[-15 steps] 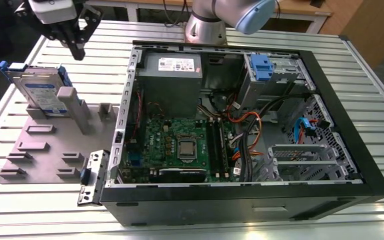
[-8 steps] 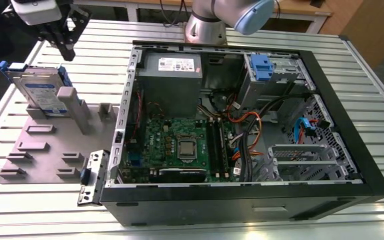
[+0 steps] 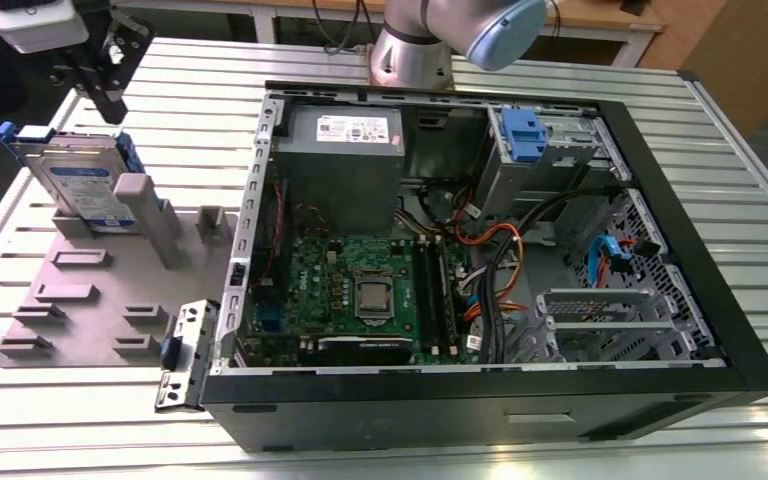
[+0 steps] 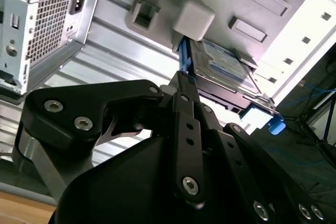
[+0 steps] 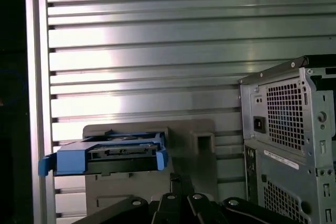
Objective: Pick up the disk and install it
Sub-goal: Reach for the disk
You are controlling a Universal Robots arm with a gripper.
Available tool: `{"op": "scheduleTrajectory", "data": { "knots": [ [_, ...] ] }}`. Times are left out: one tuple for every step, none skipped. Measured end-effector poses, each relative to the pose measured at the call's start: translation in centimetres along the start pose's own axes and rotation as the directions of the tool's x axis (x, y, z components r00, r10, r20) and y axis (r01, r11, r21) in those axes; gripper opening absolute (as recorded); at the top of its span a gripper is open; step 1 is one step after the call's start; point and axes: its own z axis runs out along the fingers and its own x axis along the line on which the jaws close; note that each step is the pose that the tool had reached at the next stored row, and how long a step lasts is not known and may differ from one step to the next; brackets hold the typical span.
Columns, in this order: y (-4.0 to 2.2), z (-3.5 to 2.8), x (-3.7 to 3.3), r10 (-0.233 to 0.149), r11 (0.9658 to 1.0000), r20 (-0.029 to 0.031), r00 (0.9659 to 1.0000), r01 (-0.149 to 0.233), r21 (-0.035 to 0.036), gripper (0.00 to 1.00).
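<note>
The disk (image 3: 84, 180) stands on edge in a slot of the grey holder plate (image 3: 97, 300), at the exterior view's left, silver with a white-and-blue label and a blue carrier frame. Both wrist views show it too: disk (image 4: 226, 72), disk (image 5: 110, 153). My gripper (image 3: 111, 105) hangs just above the disk's far end, apart from it. Its black fingers come together at the tips, gripper (image 4: 181, 80) and gripper (image 5: 178, 179), and hold nothing.
The open black computer case (image 3: 491, 250) lies on the slatted metal table beside the holder. Inside are the grey power-supply box (image 3: 344, 130), the green mainboard (image 3: 357, 290) and a metal cage with a blue latch (image 3: 524, 135). The case's rear panel (image 5: 289, 129) is some way from the gripper.
</note>
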Motion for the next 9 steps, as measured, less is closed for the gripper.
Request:
{"op": "scheduleTrajectory", "data": {
  "knots": [
    [-0.01, 0.04, 0.28, 0.0, 1.0, 0.0, 1.0, 0.0, 0.0, 0.11],
    [-0.02, 0.09, 0.57, 0.0, 1.0, 0.0, 1.0, 0.0, 0.0, 0.11],
    [-0.03, 0.13, 0.86, 0.0, 1.0, 0.0, 1.0, 0.0, 0.0, 0.11],
    [-0.03, 0.18, 1.14, 0.0, 1.0, 0.0, 1.0, 0.0, 0.0, 0.11],
    [-0.03, 0.23, 1.39, 0.0, 1.0, -0.0001, 1.0, 0.0, 0.0001, 0.11],
    [0.0, 0.29, 1.6, 0.0, 1.0, 0.0, 1.0, 0.0, 0.0, 0.11],
    [0.03, 0.37, 1.83, 0.0, 1.0, 0.0, 1.0, 0.0, 0.0, 0.11],
    [0.06, 0.44, 2.07, 0.0, 1.0, 0.0, 1.0, 0.0, 0.0, 0.11],
    [0.08, 0.51, 2.32, 0.0, 1.0, 0.0, 1.0, 0.0, 0.0, 0.11]
  ]
}}
